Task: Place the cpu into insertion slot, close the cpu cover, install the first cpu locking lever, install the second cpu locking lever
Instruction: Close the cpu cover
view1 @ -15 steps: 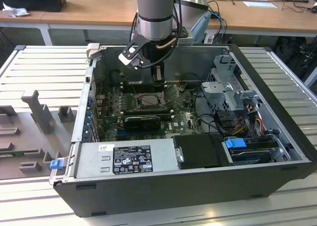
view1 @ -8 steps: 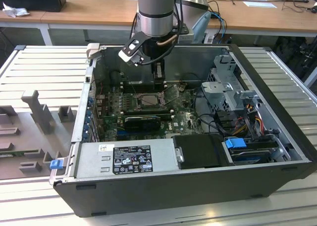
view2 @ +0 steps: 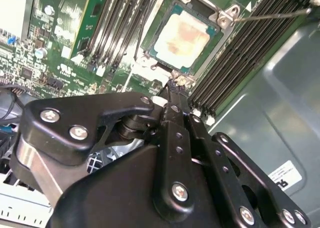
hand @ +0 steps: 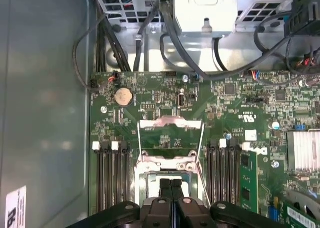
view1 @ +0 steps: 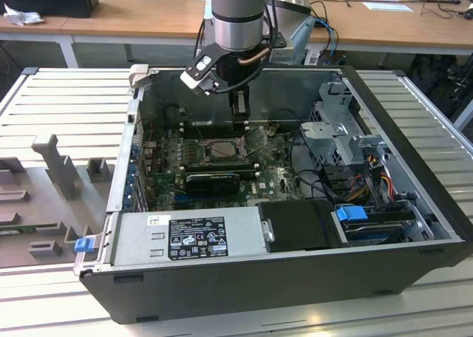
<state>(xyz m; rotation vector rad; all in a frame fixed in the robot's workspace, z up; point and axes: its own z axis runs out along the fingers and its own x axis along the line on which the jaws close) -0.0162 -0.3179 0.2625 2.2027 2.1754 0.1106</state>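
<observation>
The cpu (view2: 181, 35), a pale silver-beige square, lies flat in the insertion slot (view2: 150, 63) on the green board. The cpu cover (hand: 170, 124), a thin silvery frame, is swung open and lies back beyond the slot (hand: 144, 172); board shows through its window. Thin wire levers (hand: 139, 149) run along both sides of the cover, and one lever (view2: 272, 14) sticks out free. My gripper (view2: 174, 87) is shut with nothing between its fingers, its tips hovering at the socket's edge just above the cpu. In the exterior view the gripper (view1: 239, 124) hangs inside the case over the slot (view1: 222, 149).
Long black memory slots (hand: 109, 178) flank the socket on both sides. A memory module stands in front of it. Cable bundles (hand: 165, 33) and a metal drive cage (view1: 344, 126) stand nearby, with the power supply (view1: 188, 237) along the case's near wall.
</observation>
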